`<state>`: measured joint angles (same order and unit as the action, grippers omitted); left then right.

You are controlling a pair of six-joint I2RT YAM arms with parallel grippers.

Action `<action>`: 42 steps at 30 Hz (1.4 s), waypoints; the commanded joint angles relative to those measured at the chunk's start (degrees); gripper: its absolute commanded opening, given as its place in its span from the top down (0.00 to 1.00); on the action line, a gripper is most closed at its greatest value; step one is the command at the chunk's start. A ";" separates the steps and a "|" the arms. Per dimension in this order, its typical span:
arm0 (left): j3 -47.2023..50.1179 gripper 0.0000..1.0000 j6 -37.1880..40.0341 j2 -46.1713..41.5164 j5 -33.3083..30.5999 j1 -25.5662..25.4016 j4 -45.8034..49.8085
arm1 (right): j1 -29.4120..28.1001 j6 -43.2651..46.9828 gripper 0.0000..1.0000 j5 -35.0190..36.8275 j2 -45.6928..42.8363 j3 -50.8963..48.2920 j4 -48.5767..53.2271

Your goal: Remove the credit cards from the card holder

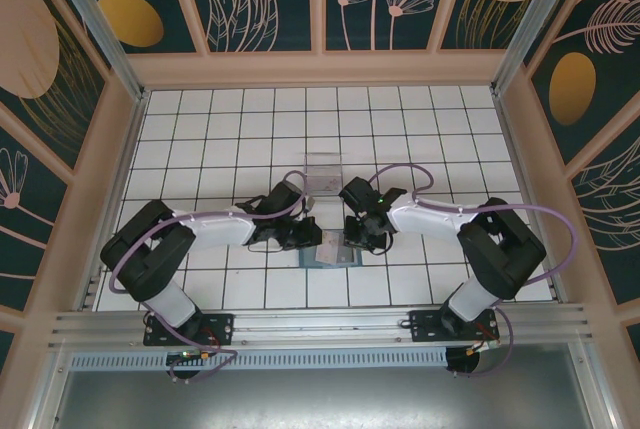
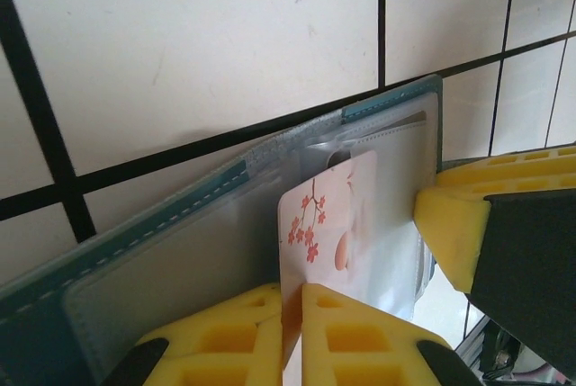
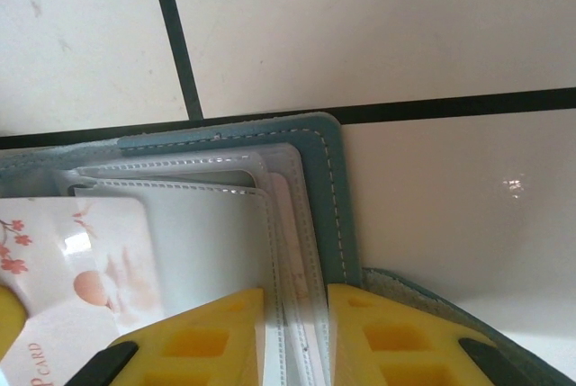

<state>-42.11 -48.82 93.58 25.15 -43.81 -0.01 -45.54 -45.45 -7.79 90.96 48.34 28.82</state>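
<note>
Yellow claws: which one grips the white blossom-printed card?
The left claw, pinching the white blossom-printed card; the right claw is part open over the teal card holder's clear sleeves.

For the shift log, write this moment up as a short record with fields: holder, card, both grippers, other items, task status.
holder: teal card holder flat on the tiled table, clear sleeves exposed
card: white credit card with red blossoms, far end seemingly still under a clear sleeve
left: left gripper shut on the credit card's near end
right: right gripper part open over the card holder's clear sleeves
other: see-through plastic box farther back, apart from the holder
status: card not yet fully out
</note>
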 commanded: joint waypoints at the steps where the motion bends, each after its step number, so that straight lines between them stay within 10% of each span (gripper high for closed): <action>1: -1.49 0.89 2.53 -1.83 -4.85 0.22 6.74 | -0.70 -0.17 0.78 2.19 4.22 -2.57 0.73; 17: -11.35 0.93 14.63 -8.12 -16.55 0.30 20.95 | -0.78 0.43 0.77 1.68 3.60 -1.19 0.27; 42: -43.46 1.00 73.28 5.09 -29.87 0.22 38.68 | 3.41 1.25 0.69 4.51 -9.95 -0.32 4.35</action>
<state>-82.00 14.02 96.60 -4.60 -43.81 32.77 -42.98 -45.01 -5.61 83.24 48.99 30.55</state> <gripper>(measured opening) 0.065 0.311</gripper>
